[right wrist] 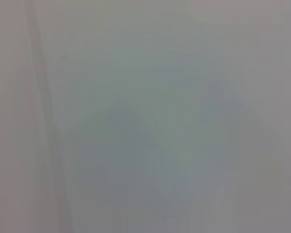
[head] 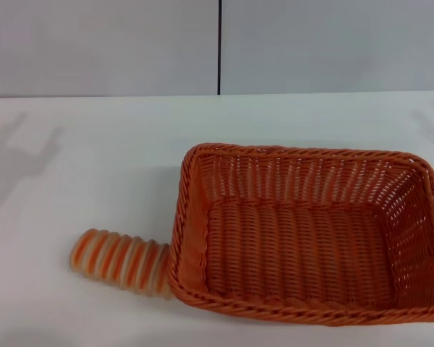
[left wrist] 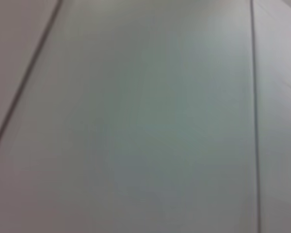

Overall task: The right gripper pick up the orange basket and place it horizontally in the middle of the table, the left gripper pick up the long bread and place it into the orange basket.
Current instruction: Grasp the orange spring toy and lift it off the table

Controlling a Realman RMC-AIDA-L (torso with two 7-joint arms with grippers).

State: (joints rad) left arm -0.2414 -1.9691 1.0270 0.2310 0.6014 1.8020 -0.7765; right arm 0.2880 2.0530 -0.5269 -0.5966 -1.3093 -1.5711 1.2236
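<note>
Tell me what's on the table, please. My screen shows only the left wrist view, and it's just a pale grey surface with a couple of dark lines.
Observer: The head view shows an orange basket standing on a white table, toward the robot's right.
Operator: Is there anything inside it?
Observer: No, it is empty. The long bread lies on the table outside it, against its near left corner.
Operator: Is a robot hand reaching for either one?
Observer: No arm or fingers show in any view. The right wrist view is plain grey too.
</note>
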